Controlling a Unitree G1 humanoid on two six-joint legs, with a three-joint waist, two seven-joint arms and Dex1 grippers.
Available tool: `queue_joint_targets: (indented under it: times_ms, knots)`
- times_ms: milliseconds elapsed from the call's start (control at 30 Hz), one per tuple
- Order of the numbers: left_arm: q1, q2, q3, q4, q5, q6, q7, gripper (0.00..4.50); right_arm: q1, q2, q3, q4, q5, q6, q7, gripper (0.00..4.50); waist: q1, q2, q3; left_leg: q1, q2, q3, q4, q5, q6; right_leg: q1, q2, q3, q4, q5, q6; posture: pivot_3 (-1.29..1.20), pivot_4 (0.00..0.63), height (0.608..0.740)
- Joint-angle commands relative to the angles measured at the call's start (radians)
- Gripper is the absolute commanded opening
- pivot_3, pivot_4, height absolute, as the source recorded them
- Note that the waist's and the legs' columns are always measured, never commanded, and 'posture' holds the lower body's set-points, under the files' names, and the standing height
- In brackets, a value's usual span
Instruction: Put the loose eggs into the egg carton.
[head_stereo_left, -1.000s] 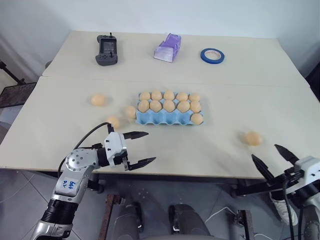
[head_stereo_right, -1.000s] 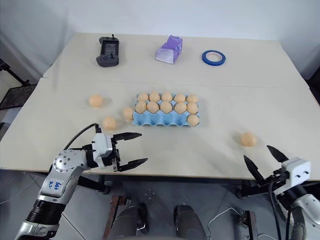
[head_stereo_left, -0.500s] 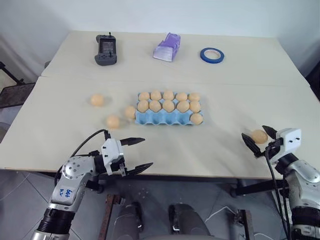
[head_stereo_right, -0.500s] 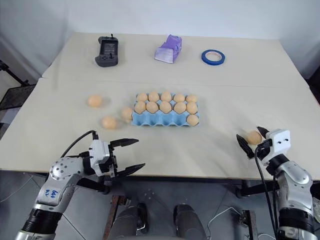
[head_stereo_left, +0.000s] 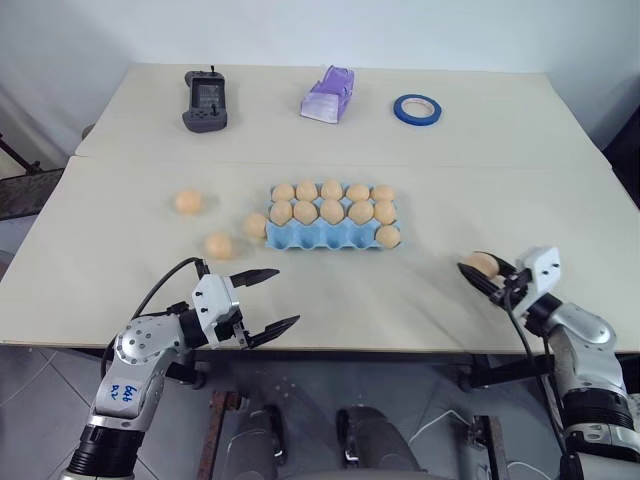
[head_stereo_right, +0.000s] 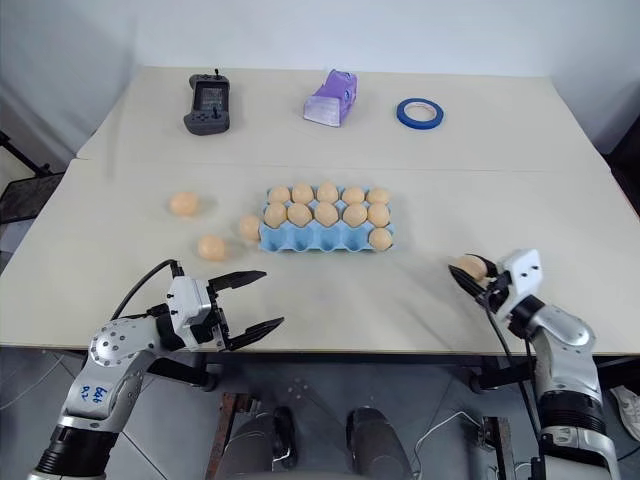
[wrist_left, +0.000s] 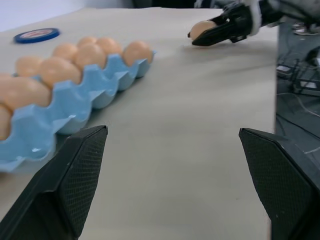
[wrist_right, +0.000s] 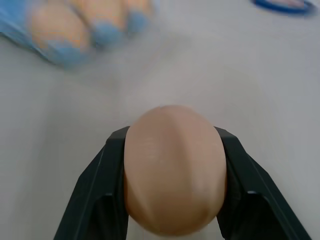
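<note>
The egg carton (head_stereo_left: 333, 222) sits near the middle of the table (head_stereo_left: 120, 270), a light blue pulp tray with its two far rows full of eggs and its near row holding a single egg in the cup at the robot's right end; the other near cups show bare blue. Three loose eggs lie on the table to the carton's left: one (head_stereo_left: 254, 226) touching or just beside the carton's left edge, one (head_stereo_left: 218, 245) a little nearer the robot and further left, and one (head_stereo_left: 187, 201) further left again and well apart from the carton. A fourth loose egg (head_stereo_left: 482, 264) is off to the carton's right, near the table's front edge, and the right gripper (head_stereo_left: 484, 272) has its two black fingers pressed against either side of it; the right wrist view shows the egg (wrist_right: 173, 169) wedged between the fingers (wrist_right: 95, 190), filling the gap. Whether that egg is lifted or resting on the table cannot be told. The left gripper (head_stereo_left: 271, 300) hangs at the near edge of the table, left of the carton and closer to the robot, its fingers spread wide with nothing between them. Along the table's far side stand a dark grey handheld controller (head_stereo_left: 205, 100), a lilac plastic box (head_stereo_left: 328, 95) and a roll of blue tape (head_stereo_left: 416, 109), all well apart from the carton
</note>
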Motion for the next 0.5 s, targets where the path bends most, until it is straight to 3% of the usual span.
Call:
queue_joint_targets:
  times_ms: [33,167,467,500]
  knots:
    - [0.018,0.002,0.056,-0.004,-0.016,-0.007,0.029,4.50,-0.072,0.033,0.058,-0.117,0.000,0.066,-0.037,1.69,0.002,0.000,0.000,0.000,0.000,0.000,0.000,0.000,-0.001,-0.001,0.000,0.000,0.001,0.000,0.000,0.00,0.150,0.740]
    - [0.045,0.007,0.091,-0.010,-0.012,-0.009,0.047,4.50,-0.177,0.090,0.136,-0.123,-0.034,0.147,-0.089,1.69,0.003,0.000,0.000,-0.001,0.000,0.000,0.000,0.001,-0.001,-0.002,-0.001,0.000,0.001,0.000,0.000,0.00,0.150,0.740]
    - [0.097,0.000,0.110,-0.060,-0.006,-0.009,0.088,4.50,-0.310,0.161,0.243,-0.044,-0.083,0.160,-0.060,1.69,0.005,0.000,0.000,-0.003,-0.001,0.002,-0.007,0.001,-0.001,-0.006,-0.003,0.000,-0.002,-0.001,-0.003,0.00,0.150,0.740]
    - [0.102,-0.001,0.110,-0.064,-0.005,-0.009,0.093,4.50,-0.319,0.169,0.247,-0.043,-0.082,0.165,-0.060,2.04,0.004,0.000,0.000,-0.003,-0.001,0.002,-0.008,0.001,-0.001,-0.006,-0.002,0.000,-0.002,-0.001,-0.003,0.00,0.150,0.740]
